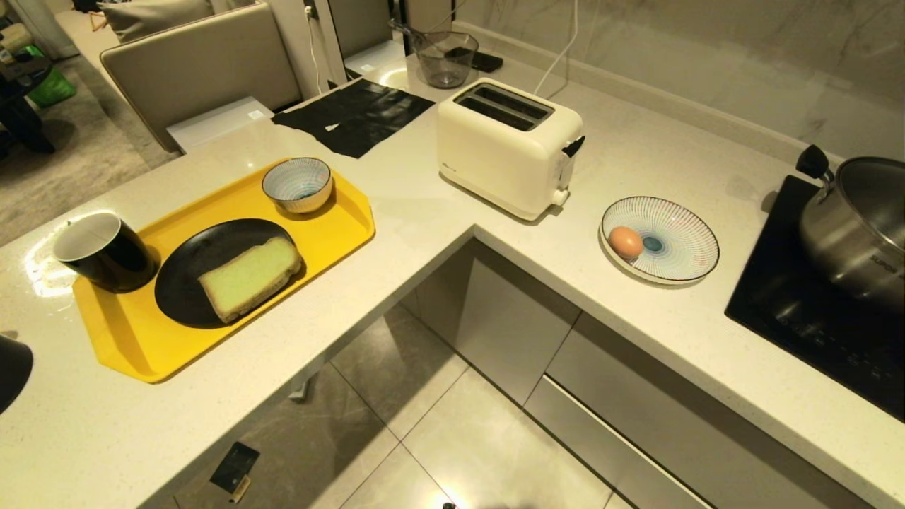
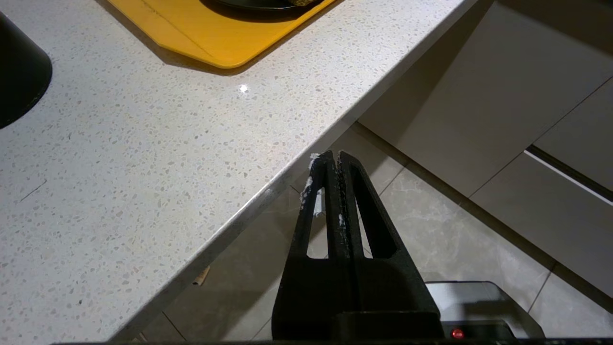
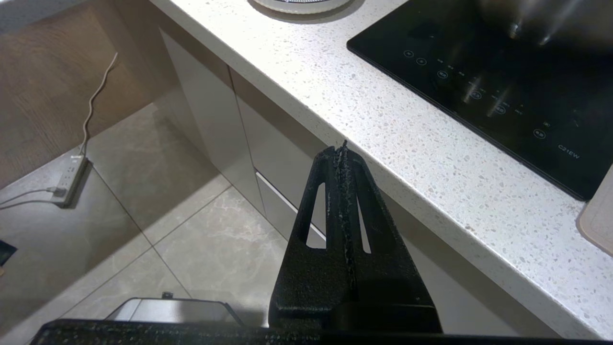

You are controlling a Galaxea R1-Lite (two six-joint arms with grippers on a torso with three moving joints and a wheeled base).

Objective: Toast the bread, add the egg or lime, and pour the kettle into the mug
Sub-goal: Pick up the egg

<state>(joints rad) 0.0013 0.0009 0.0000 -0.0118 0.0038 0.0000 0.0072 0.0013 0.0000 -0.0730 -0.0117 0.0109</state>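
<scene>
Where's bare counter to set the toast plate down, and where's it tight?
Free: the counter strip between the yellow tray and toaster; the near-left corner in front of the tray; the edge strip between the striped plate and the cooktop. Crowded: the tray holds the mug, black plate with bread, and striped bowl.
</scene>
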